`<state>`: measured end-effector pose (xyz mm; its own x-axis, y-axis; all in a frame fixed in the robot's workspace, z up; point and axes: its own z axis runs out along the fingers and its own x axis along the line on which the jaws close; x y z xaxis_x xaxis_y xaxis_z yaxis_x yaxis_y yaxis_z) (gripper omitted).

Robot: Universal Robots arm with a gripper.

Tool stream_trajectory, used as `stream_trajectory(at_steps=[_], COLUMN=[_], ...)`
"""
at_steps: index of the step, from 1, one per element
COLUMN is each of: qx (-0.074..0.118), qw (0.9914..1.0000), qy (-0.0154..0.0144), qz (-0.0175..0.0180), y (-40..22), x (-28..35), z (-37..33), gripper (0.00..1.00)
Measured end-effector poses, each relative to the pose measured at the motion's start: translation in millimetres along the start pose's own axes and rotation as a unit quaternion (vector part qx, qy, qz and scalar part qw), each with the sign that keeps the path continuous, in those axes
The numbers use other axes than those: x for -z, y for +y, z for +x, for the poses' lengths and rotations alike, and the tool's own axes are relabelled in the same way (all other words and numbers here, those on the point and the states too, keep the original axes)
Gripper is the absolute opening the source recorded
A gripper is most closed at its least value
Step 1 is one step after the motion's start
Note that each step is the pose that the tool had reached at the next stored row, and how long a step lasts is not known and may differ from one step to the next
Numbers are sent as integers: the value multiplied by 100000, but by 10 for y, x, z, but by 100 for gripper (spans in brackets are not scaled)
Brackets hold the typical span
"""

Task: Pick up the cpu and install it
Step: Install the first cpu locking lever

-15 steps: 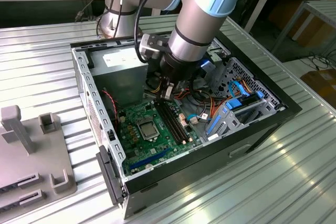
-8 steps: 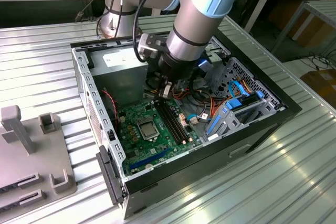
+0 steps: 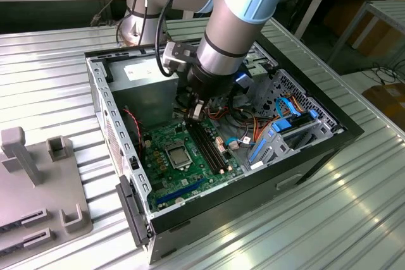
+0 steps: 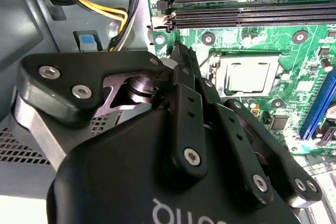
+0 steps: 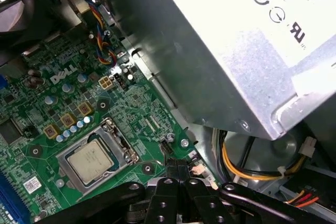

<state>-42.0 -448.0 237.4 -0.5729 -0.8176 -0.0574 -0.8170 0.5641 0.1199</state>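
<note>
With its fingers pressed together on nothing, the gripper [image 3: 193,112] hangs over the board [image 3: 190,156] at the far end of the memory slots [image 3: 209,147], just beside the cpu [image 5: 93,162] already lying in its socket [image 5: 97,156], whose frame a careless descent could strike.

Open computer case [image 3: 329,140], cpu [image 3: 176,154] seated on motherboard [image 3: 190,169], claw [image 3: 193,113] above
</note>
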Motion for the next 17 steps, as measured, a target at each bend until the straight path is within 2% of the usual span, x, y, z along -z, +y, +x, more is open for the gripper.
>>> stream_trajectory(at_steps=[13, 17], qx=[267, 1315], qw=[100000, 99991], qy=[38, 166], qz=[-13, -76], y=[-60, -60], x=[44, 45], z=[91, 92], gripper=[11, 11])
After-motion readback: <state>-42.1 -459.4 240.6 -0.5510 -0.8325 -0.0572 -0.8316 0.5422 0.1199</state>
